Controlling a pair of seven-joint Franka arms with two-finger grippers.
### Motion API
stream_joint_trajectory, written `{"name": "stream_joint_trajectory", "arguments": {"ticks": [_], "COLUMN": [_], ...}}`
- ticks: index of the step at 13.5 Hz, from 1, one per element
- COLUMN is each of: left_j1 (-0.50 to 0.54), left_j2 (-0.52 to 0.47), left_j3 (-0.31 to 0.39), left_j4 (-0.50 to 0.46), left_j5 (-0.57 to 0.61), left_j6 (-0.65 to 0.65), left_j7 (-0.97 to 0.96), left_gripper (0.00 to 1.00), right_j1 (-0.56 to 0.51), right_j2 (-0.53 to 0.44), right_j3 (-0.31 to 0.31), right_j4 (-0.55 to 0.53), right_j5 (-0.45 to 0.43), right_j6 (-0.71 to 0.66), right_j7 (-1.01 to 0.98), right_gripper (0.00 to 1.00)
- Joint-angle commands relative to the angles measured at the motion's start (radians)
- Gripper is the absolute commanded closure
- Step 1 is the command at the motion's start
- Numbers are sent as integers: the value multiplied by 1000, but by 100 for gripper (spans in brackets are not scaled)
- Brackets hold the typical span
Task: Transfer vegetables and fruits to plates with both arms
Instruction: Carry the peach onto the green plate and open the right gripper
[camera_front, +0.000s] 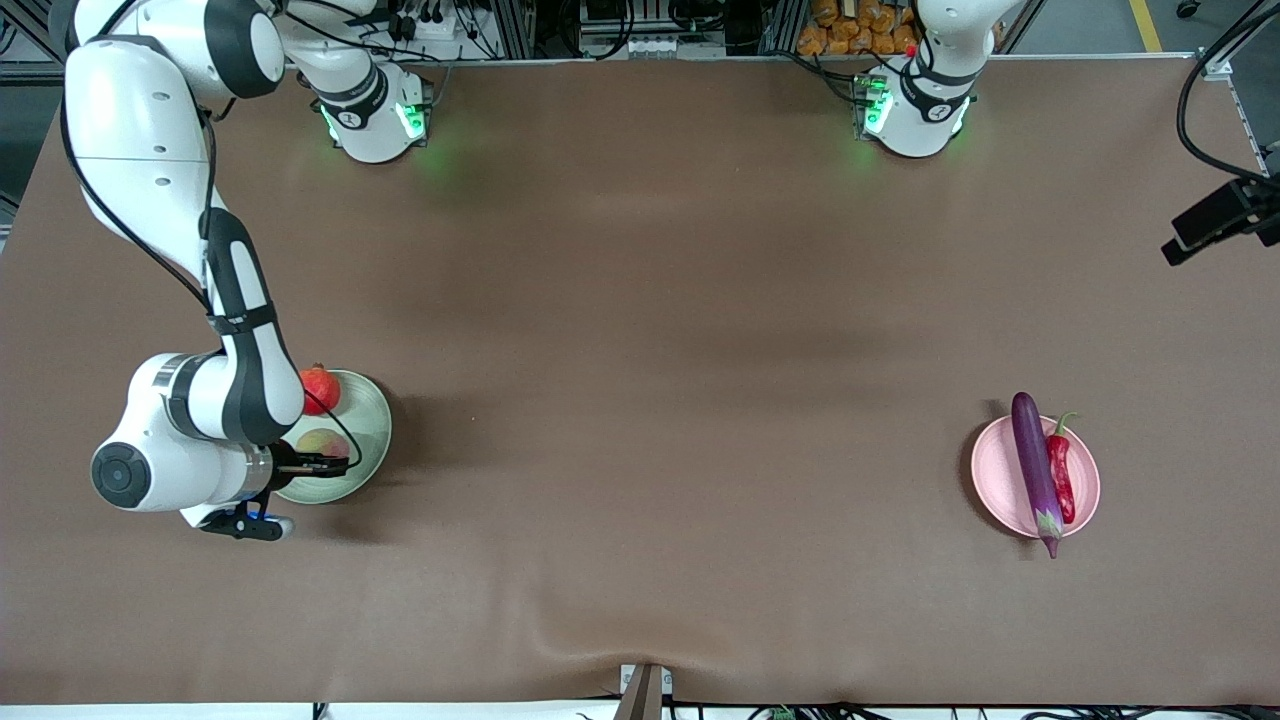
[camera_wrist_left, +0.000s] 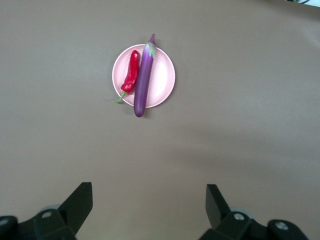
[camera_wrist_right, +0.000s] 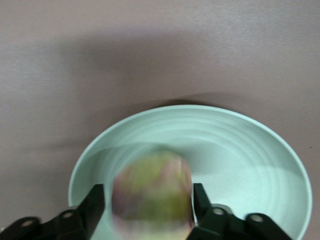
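Note:
The pale green plate lies toward the right arm's end of the table. On it are a red pomegranate-like fruit and, nearer the front camera, a yellowish-pink peach. My right gripper is low over this plate, open, its fingers on either side of the blurred peach, with a gap showing on one side. The pale pink plate toward the left arm's end carries the purple eggplant and the red chili side by side. My left gripper waits open, high over the bare table, with the pink plate in its wrist view.
A brown cloth covers the table and ripples at the front edge. My black left gripper juts in at the left arm's end. The eggplant's stem end overhangs the pink plate's rim toward the front camera.

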Motion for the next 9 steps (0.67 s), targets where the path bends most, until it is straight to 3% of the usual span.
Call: {"name": "stream_joint_trajectory", "arguments": {"ticks": [1,2,3,6,9], "left_j1": [-192,-337,-418,-572,-601], "left_j2": [-79,-113,-118,-111,-110], "left_j3": [210,350,430,535,546], "left_j4": [-92,-141,-169,-179,-179], "left_j5": [-35,-35,-37,-29,-21], "left_j6": [-19,-25,-25,-42,-39], "left_j7": [31,31,31,19,2], "left_gripper": [0,0,0,0,0], "right_j1": [-21,-22,-28,-48,-71], "right_j2": [-40,-44,-46,-50,-142], "right_j3": [20,20,20,12,4], "right_j4": [19,65,122,266,335], "right_j5": [49,57,81,111,106], "right_j6": [-48,-116,-171,-259,-409], "right_j7": [-11,-8,-6,-23,-67], "right_gripper": [0,0,0,0,0]}}
